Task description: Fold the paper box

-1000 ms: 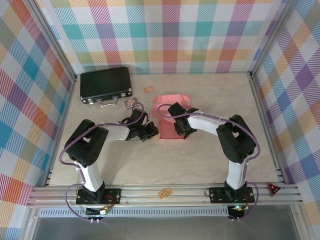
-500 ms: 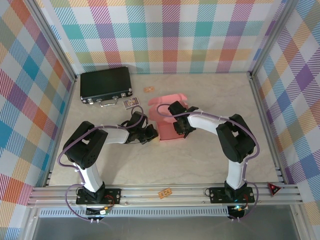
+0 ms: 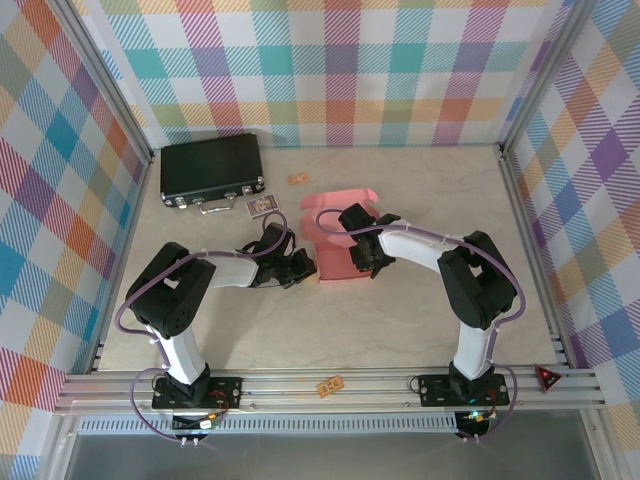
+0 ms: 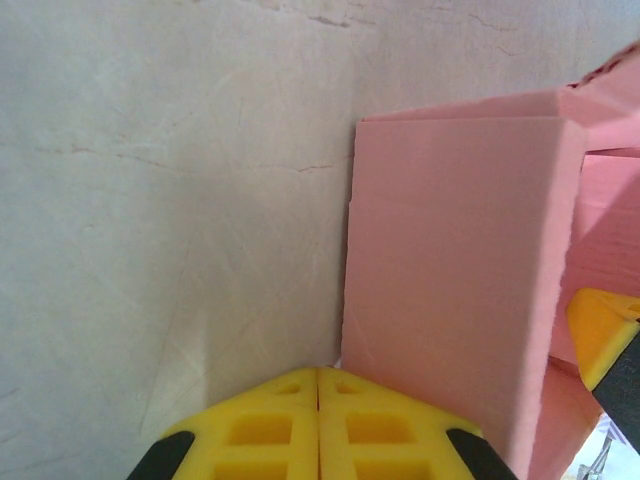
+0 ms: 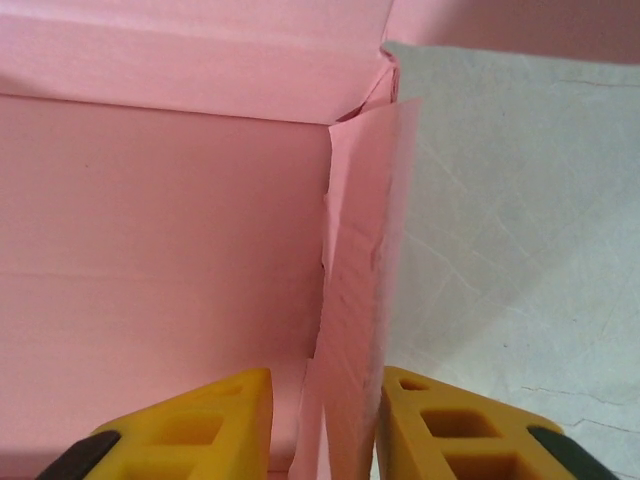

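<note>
1. my left gripper [image 4: 318, 400] is closed with nothing between its yellow pads; they meet tip to tip at the bottom centre of the left wrist view.
2. its tips sit right against the lower outer corner of the salmon-pink thin card paper box [image 4: 450, 250], which fills the right half of that frame as an upright wall.
3. my right gripper [image 5: 328, 400] has its jaws parted and straddles an upright pink side flap [image 5: 355, 260] at the bottom centre of the right wrist view. the right pad touches the flap and a sliver of gap shows at the left pad, so i read it as not clamped.
4. left of the flap is the box floor with a raised wall across the top of the frame.
5. from above, the paper box [image 3: 330, 250] lies just above the frame's centre on the pale marbled table [image 3: 400, 320], with the left gripper [image 3: 303, 267] at its left edge and the right gripper [image 3: 362, 262] at its right.
6. a black hard case with metal latches [image 3: 212, 168] sits upper left, well apart from the box.
</note>
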Controlling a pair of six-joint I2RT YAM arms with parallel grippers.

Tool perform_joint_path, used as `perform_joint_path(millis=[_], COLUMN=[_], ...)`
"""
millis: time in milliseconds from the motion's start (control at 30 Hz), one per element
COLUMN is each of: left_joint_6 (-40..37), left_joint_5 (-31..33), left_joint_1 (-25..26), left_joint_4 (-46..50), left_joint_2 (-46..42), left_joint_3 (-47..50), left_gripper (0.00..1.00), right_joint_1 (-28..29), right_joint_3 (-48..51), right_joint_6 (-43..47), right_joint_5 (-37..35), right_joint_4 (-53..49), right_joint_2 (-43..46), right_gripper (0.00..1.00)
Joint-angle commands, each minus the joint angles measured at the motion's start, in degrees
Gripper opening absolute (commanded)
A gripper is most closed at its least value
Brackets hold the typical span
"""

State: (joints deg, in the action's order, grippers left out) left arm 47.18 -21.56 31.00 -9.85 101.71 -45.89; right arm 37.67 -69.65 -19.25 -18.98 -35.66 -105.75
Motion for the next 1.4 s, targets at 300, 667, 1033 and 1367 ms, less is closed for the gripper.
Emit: perform_joint_path(millis=[300, 667, 1033, 1367], left_joint_6=[0.2, 0.1, 0.1, 0.3], left_joint_5=[0.9, 1.0, 0.9, 0.7], left_joint_1=[0.5, 0.5, 0.5, 0.5], left_joint_4=[1.1, 1.1, 1.2, 0.9], left_joint_2=[-1.2, -1.1, -0.9, -0.1], left_joint_3=[0.0, 0.0, -0.1, -0.3], left_gripper=[0.07, 0.08, 0.08, 0.08], right_joint_1=[-0.1, -0.1, -0.1, 0.0], right_joint_3=[0.1, 1.4, 2.1, 3.3], right_joint_6=[-1.4, -2.2, -2.8, -3.6], right_joint_5=[1.2, -0.7, -0.4, 0.1], right_joint_4=[-2.2, -4.8, -4.2, -4.2], right_joint_2=[2.5, 3.8, 1.7, -0.2], right_gripper=[0.36, 0.32, 0.17, 0.13])
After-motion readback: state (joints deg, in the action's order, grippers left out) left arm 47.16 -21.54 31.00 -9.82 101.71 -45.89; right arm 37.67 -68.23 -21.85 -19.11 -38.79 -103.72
